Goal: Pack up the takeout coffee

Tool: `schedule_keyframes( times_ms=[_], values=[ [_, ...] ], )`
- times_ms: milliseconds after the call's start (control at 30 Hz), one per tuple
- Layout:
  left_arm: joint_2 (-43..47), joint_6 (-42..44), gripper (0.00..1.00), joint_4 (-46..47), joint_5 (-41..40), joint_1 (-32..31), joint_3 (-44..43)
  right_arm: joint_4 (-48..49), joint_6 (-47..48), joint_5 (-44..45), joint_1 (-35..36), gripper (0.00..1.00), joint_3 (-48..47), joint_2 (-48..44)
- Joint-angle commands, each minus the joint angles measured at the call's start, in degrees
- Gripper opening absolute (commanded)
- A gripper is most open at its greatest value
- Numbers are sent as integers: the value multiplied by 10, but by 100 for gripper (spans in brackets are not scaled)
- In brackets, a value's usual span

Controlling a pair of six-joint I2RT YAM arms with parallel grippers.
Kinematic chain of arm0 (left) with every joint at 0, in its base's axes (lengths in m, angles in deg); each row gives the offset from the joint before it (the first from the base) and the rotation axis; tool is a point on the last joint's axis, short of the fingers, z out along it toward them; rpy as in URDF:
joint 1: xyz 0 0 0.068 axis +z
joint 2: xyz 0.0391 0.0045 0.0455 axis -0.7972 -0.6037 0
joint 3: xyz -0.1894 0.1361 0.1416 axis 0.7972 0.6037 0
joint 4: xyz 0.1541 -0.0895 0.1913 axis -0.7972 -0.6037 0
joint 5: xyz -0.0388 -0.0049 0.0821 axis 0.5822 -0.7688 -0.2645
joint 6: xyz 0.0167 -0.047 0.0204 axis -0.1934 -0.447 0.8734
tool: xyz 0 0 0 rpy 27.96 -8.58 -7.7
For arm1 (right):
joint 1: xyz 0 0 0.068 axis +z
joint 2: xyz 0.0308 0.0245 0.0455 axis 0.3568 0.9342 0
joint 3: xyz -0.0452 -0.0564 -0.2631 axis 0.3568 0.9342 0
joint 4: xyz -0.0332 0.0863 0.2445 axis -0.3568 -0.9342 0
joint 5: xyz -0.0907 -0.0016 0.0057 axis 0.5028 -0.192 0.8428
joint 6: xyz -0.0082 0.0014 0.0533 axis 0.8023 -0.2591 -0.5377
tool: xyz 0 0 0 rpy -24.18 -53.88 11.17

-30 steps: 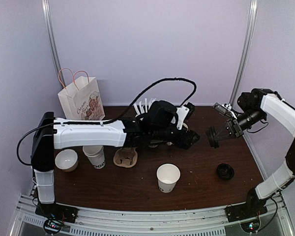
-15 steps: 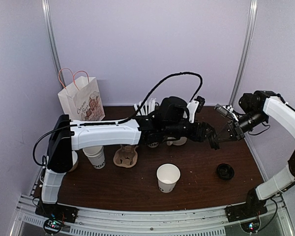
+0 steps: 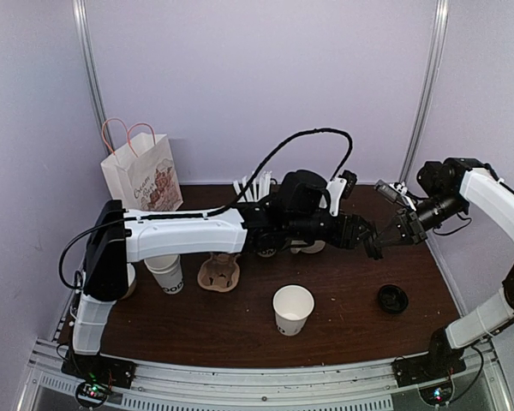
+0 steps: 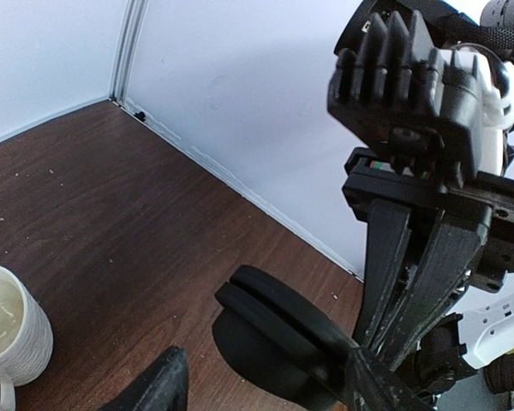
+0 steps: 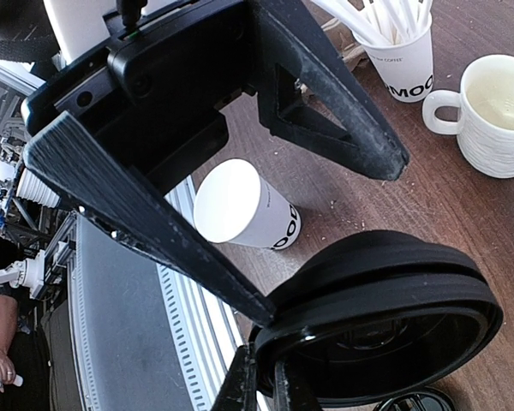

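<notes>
- The right pincer [image 5: 264,390] was clenched on the rim of a black lid [image 5: 385,325], holding it in the air above the desk [image 3: 351,300], right of centre.
- The left pincer [image 5: 336,244] was spread wide, one finger on each side of that lid. I could not tell whether either finger touched it.
- The step in hand looked like a lid hand-over between the arms, ahead of capping a cup.
- Both white cups stood lidless: one [image 3: 293,308] near the front centre, the other [image 3: 165,272] at the left beside a brown cup carrier [image 3: 218,274].
- A second lid [image 3: 392,299] lay on the desk at the front right.
- The next move probably called for the left fingers to close squarely on the free rim before the right let go, then to carry the lid level to an open cup.
- Writing: the cup bristling with white sticks [image 5: 403,51] read "MOO" under a small "COFFEE". The left cup showed "OOD".
- The paper bag [image 3: 143,177] bore cursive print, perhaps "Cream", too small to be sure.
</notes>
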Motion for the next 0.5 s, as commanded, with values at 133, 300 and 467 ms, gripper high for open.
schedule_keyframes(
  times_ms=[133,300,467],
  values=[
    [-28,10,64,-29,-34,-2,-23,11,-6,-6,-3,0,-12,-28],
    [-43,17,64,-54,-47,0,-41,8,-5,-8,-24,0,-18,-26],
    [-50,23,64,-59,-51,3,-50,-2,2,-1,-38,0,-28,-24]
  ],
)
